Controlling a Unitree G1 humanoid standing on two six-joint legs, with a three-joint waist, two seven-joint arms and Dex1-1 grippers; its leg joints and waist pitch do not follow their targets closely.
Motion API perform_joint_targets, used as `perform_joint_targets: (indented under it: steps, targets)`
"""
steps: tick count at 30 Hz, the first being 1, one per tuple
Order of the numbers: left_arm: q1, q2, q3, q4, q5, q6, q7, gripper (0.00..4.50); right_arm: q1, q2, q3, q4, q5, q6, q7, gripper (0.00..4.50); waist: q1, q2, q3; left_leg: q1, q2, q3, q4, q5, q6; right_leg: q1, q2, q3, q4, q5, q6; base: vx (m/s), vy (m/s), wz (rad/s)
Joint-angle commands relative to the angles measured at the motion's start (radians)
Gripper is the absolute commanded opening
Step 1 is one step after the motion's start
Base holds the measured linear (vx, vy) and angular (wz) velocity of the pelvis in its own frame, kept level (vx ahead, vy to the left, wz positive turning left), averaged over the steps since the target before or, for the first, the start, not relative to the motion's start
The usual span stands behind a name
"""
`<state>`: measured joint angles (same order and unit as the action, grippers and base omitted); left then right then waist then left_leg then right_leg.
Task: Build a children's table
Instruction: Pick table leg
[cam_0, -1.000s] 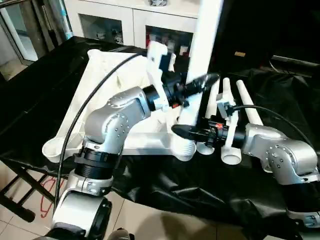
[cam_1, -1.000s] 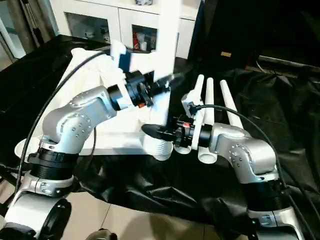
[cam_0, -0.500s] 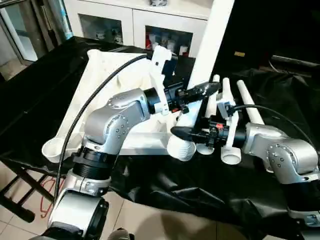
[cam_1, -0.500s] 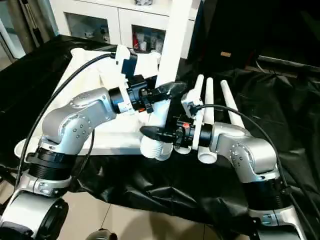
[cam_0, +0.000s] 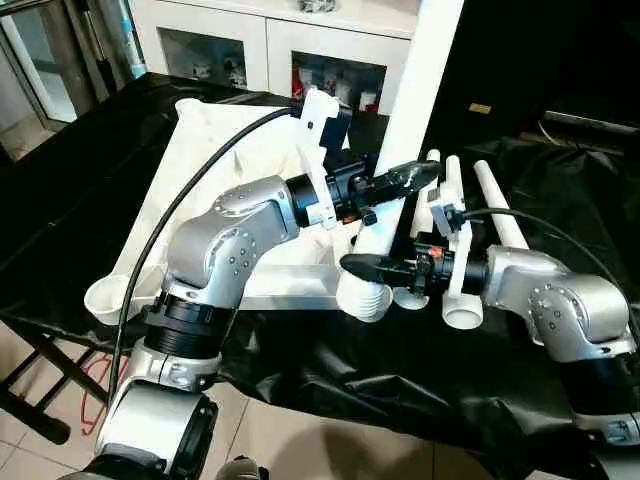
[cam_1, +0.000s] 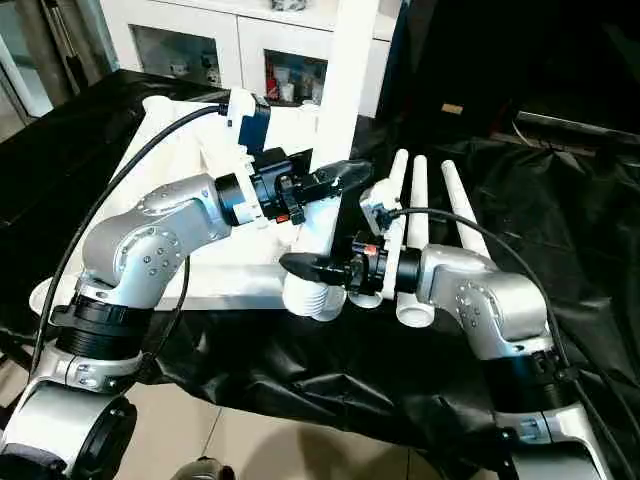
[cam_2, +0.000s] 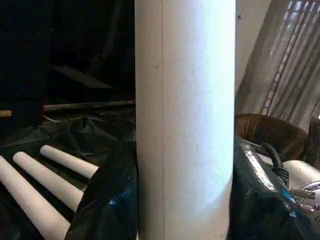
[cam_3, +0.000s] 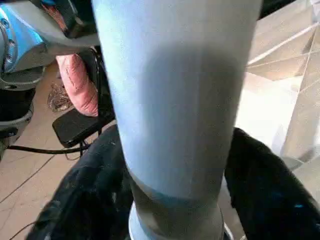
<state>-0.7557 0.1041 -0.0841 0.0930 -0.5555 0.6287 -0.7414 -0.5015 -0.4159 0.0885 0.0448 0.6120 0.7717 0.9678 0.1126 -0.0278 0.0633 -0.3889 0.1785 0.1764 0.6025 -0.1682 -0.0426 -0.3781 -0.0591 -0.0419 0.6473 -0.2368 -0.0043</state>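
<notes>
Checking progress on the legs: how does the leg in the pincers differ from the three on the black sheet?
The held leg stands nearly upright; the three loose legs lie flat, side by side. The held leg is gripped by the left pincer above and the right pincer near its threaded end; the loose legs are untouched. All are white round tubes.

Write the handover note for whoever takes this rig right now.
Left pincer: shut on the upright white round plastic tube leg, higher up.
Right pincer: shut on the same leg, near its ribbed lower end.
White rectangular plastic tabletop lies ribbed side up on the black cloth; three more white tube legs lie beside it.
Done: leg raised at the near corner socket.
Left: seat it, then fit the other three.
</notes>
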Motion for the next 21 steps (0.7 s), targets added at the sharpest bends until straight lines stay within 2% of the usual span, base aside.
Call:
perform_joint_targets:
  steps: [1, 3, 8, 12, 13, 14, 15, 21]
  targets:
    - [-0.027, -0.004, 0.009, -0.001, -0.009, -0.001, -0.009, 1.84, -0.01, -0.004, 0.002, 0.001, -0.011, -0.006, 0.004, 2.64, 0.001, 0.0, -0.08, 0.021, 0.048, -0.015, -0.053, -0.06, 0.033, 0.055, -0.079, 0.043, -0.066, 0.113, -0.26, 0.0, 0.0, 0.0]
    - [-0.03, -0.007, 0.011, 0.005, -0.008, -0.003, -0.007, 1.84, -0.011, -0.004, 0.005, 0.003, -0.011, -0.006, 0.008, 2.34, 0.001, -0.001, -0.08, 0.022, 0.048, -0.015, -0.053, -0.06, 0.032, 0.055, -0.079, 0.043, -0.066, 0.113, -0.261, 0.0, 0.0, 0.0]
    - [-0.034, -0.01, 0.016, 0.013, -0.007, -0.006, -0.001, 1.84, -0.012, -0.007, 0.012, 0.007, -0.015, -0.006, 0.013, 1.97, 0.001, -0.001, -0.08, 0.021, 0.048, -0.015, -0.054, -0.058, 0.033, 0.055, -0.079, 0.043, -0.067, 0.106, -0.258, 0.0, 0.0, 0.0]
    - [-0.037, -0.012, 0.022, 0.018, -0.007, -0.01, 0.004, 1.84, -0.01, -0.012, 0.022, 0.009, -0.026, -0.01, 0.018, 1.9, 0.001, -0.002, -0.08, 0.021, 0.048, -0.015, -0.053, -0.06, 0.032, 0.055, -0.08, 0.043, -0.067, 0.106, -0.258, 0.0, 0.0, 0.0]
    - [-0.038, -0.012, 0.022, 0.018, -0.007, -0.01, 0.004, 1.84, -0.01, -0.013, 0.024, 0.01, -0.032, -0.014, 0.016, 2.24, 0.001, -0.001, -0.08, 0.021, 0.049, -0.016, -0.054, -0.06, 0.032, 0.054, -0.08, 0.043, -0.067, 0.106, -0.258, 0.0, 0.0, 0.0]
    - [-0.038, -0.012, 0.023, 0.019, -0.007, -0.01, 0.003, 1.84, -0.01, -0.014, 0.027, 0.012, -0.038, -0.018, 0.014, 2.24, 0.0, -0.001, -0.079, 0.021, 0.048, -0.015, -0.054, -0.062, 0.032, 0.054, -0.079, 0.043, -0.068, 0.103, -0.258, 0.0, 0.0, 0.0]
    - [-0.039, -0.013, 0.024, 0.02, -0.008, -0.01, 0.003, 1.84, -0.01, -0.014, 0.027, 0.015, -0.039, -0.018, 0.011, 2.59, 0.001, -0.001, -0.08, 0.021, 0.048, -0.015, -0.054, -0.063, 0.031, 0.055, -0.08, 0.043, -0.068, 0.103, -0.258, 0.0, 0.0, 0.0]
    - [-0.041, -0.012, 0.024, 0.022, -0.007, -0.011, -0.002, 1.84, -0.015, -0.005, 0.02, 0.02, -0.046, -0.02, 0.005, 2.85, 0.0, 0.002, -0.08, 0.022, 0.048, -0.016, -0.054, -0.067, 0.03, 0.054, -0.079, 0.043, -0.067, 0.106, -0.262, 0.0, 0.0, 0.0]
